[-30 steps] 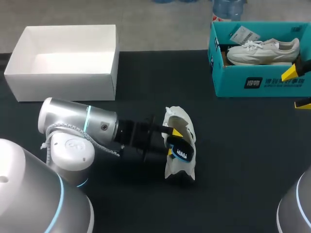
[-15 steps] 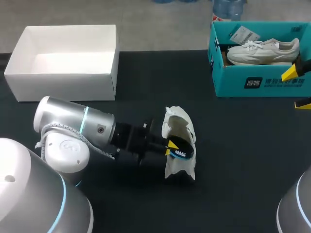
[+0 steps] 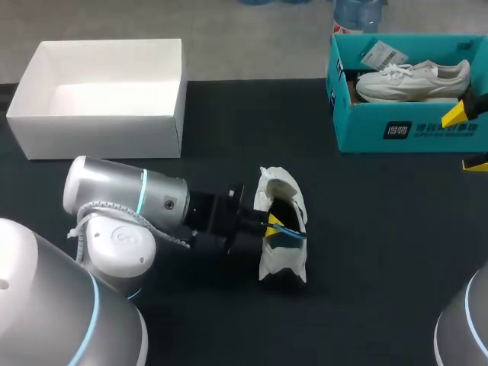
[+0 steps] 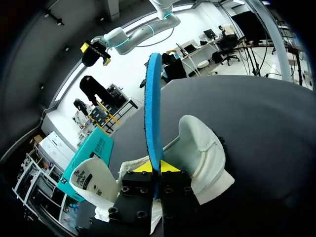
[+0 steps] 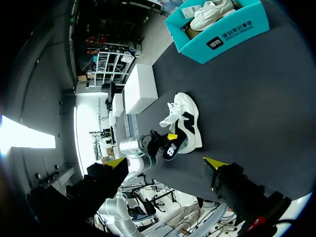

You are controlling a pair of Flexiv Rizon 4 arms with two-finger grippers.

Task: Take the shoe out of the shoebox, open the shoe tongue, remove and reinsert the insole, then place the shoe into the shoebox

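Two white sneakers: a shoe (image 3: 284, 263) on the table (image 3: 381, 252), a second shoe (image 3: 412, 80) in the teal cardboard box (image 3: 427, 130). The left gripper (image 4: 157, 167) pinches a thin blue insole (image 4: 153, 108); the right gripper (image 5: 165, 163) gapes.

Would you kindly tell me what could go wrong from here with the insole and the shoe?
1. The left gripper pinches only one side edge of the blue insole; its long free end may bend or snag on the white shoe collar.
2. Nothing steadies the shoe: the right gripper hangs open by the teal shoebox, so the shoe may slide or tip on the table.
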